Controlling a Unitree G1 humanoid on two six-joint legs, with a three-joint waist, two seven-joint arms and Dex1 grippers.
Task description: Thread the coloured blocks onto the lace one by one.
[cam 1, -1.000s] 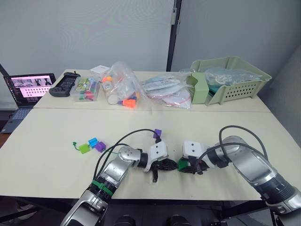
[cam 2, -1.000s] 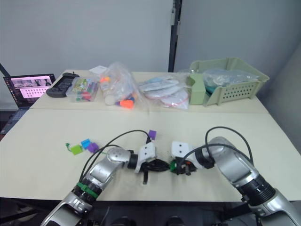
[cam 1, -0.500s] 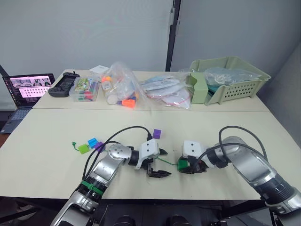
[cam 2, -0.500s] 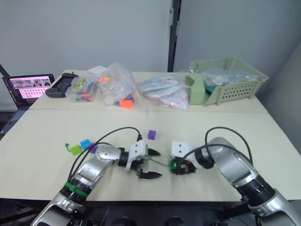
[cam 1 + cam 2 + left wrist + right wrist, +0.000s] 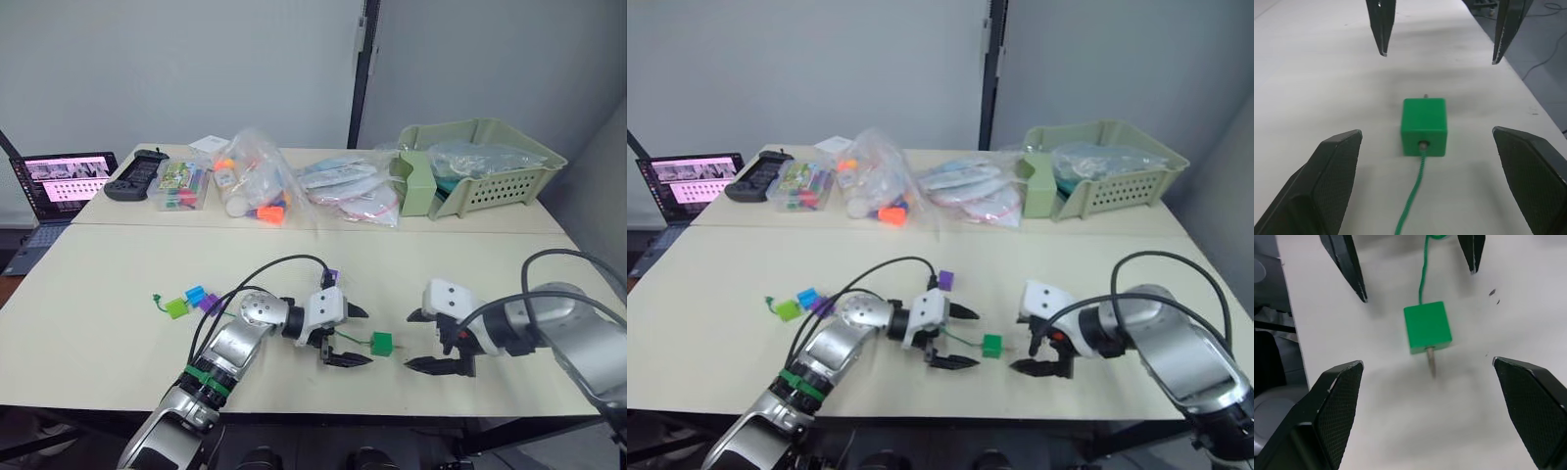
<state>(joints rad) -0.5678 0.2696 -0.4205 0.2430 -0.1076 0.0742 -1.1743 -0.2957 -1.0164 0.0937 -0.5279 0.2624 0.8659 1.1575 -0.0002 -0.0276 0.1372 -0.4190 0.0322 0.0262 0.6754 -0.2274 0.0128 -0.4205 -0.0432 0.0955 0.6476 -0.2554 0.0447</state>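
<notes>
Cream tabletop [image 5: 98,294] runs under both arms, with a grey wall behind it. Between the two grippers lies the dark green block [image 5: 381,343], flat on the table and touched by neither. The left gripper [image 5: 351,335] has its two black fingers spread wide, empty, their tips just short of the block on its near side. The right gripper [image 5: 420,341] faces it from the other side, jaws equally wide and holding nothing. The lace [image 5: 1413,198] enters the hole in the block's face toward the left gripper, and its stiff greyish tip [image 5: 1431,363] pokes out of the opposite face, pointing toward the right gripper. Just beyond the left gripper's wrist sits a purple block [image 5: 944,280]. Farther out on the left gripper's outer side, well apart from it, lie the lime green block [image 5: 175,308], the blue block [image 5: 194,294] and another purple block [image 5: 210,304], clustered together. Beyond both grippers, at the table's far edge, stand clear bags [image 5: 257,186] and a pale green basket [image 5: 509,181], and a laptop [image 5: 59,186] is off the table, beside its left edge.
</notes>
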